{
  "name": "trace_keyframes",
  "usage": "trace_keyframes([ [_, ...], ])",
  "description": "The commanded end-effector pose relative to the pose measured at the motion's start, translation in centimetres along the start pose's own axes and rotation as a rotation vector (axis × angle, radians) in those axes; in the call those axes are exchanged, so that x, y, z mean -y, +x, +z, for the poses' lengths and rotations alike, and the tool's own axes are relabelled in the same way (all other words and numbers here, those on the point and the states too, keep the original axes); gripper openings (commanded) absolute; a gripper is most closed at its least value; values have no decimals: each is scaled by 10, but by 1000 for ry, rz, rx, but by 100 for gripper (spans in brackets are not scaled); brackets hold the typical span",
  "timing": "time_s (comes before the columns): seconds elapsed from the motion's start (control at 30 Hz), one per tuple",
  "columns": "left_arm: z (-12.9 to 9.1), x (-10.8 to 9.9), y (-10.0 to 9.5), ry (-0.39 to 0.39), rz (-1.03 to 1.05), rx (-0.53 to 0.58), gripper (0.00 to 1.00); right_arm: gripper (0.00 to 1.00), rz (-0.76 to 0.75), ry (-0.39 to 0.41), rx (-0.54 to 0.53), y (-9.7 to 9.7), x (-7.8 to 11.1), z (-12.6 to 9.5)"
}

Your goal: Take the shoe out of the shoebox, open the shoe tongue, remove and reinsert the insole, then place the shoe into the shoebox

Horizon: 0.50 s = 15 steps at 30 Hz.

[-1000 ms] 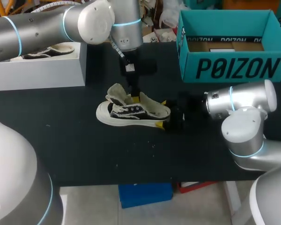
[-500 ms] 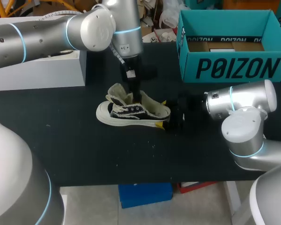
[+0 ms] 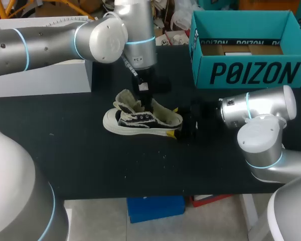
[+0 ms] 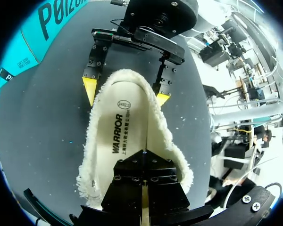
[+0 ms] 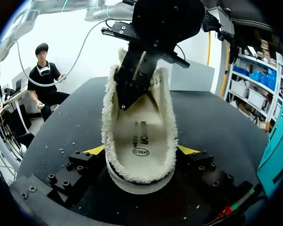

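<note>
The right gripper (image 5: pixel 142 149) clamps the heel of the shoe (image 3: pixel 140 120). The left gripper (image 4: pixel 144 157), fingers pressed together, rests inside the shoe on the insole (image 4: pixel 132 134).

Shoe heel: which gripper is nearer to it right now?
Right. The right gripper clamps the shoe at its heel, one finger on each side. The left gripper is farther forward, above the shoe's opening, pinching the insole.

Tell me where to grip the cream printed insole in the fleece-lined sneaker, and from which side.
Best pinch the cream printed insole at its heel-end edge, from above through the open collar of the fleece-lined sneaker. It lies flat with that end exposed, and the right gripper clamps the heel.
</note>
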<state>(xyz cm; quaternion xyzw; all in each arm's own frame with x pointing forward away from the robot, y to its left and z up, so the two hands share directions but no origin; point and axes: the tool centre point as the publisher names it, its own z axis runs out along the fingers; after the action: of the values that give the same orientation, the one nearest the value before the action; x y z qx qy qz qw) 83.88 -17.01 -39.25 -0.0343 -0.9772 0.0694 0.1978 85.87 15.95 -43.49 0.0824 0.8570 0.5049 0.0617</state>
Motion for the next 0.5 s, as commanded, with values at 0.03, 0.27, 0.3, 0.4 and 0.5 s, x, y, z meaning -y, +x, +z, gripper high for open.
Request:
trace_keyframes([
  [0.03,8,-2,1,-7,-16,11,0,0,1,1,1,-1,1,1],
  [0.27,17,-3,1,-10,-33,9,0,0,1,1,1,-1,1,1],
  [0.3,18,-2,1,-10,-34,9,0,0,1,1,1,-1,1,1],
  [0.4,21,-2,1,-7,-38,7,0,0,1,1,1,-1,1,1],
  [0.5,24,-2,0,-8,-45,9,0,0,1,1,1,-1,1,1],
])
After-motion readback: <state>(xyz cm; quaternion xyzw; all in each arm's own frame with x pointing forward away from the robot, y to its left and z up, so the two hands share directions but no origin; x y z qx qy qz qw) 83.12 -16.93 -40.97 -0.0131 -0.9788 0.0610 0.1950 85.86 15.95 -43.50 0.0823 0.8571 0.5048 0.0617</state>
